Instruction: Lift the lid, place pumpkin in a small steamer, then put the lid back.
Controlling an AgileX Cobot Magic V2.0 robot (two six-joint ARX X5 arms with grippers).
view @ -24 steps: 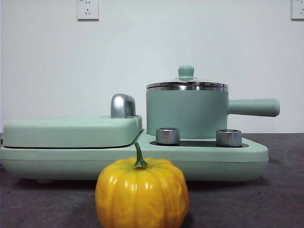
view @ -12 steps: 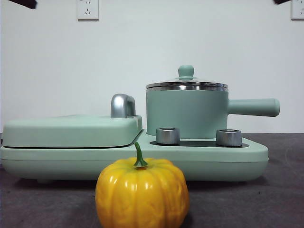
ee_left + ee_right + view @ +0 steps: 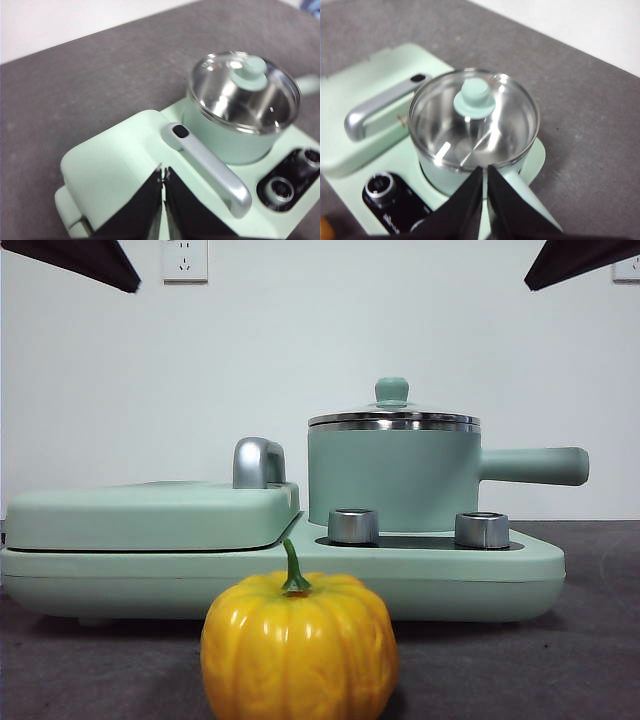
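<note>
Lowered further into both top corners since the earlier frame: two dark arm tips. Round clear glass lid with mint-green knob seated on mint-green steamer pot, straight handle pointing sideways, away from flat mint-green cover. Glossy orange pumpkin upright on table, stem up. Right gripper clenched, apparently nearest the knob; left gripper clenched above cover. Best opened first, then centred over knob.

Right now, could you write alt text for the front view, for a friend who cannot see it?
A glossy yellow-orange pumpkin sits close to the camera on a dark table, in front of a mint-green cooker base. On the base stands a small steamer with its glass lid on, beside a flat cover with a chrome handle. Two dark arm tips show at the top corners.
</note>
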